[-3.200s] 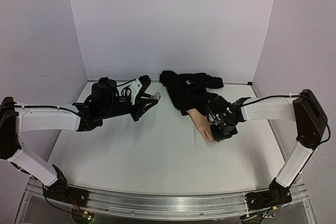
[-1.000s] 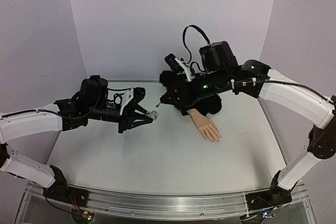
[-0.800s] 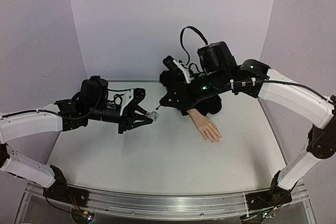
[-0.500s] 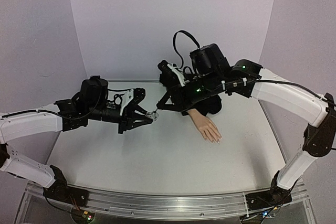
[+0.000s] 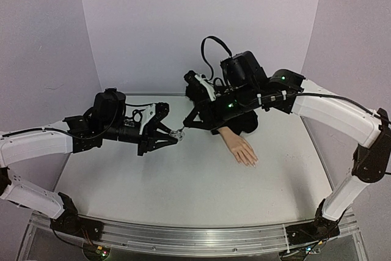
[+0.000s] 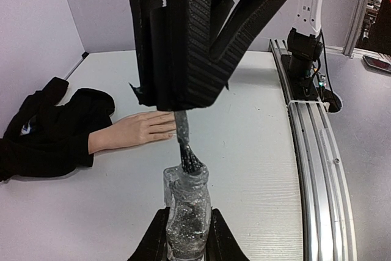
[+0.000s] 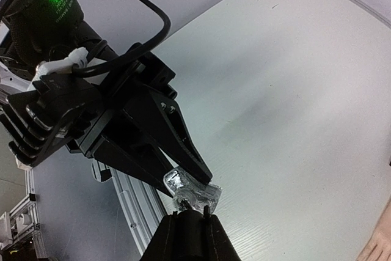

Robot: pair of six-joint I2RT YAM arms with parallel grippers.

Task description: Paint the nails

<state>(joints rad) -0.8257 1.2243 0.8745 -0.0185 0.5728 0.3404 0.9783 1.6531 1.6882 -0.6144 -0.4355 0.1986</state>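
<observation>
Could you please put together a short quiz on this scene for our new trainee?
1. True or false: the left gripper is shut on the clear bottle.
2. Where is the brush tip? A at the bottle's mouth; B deep at its bottom; C far off to one side.
3. Which gripper holds the brush?
Key: 1 true; 2 A; 3 the right gripper.

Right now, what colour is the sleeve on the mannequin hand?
Black. The left wrist view shows the sleeve best.
</observation>
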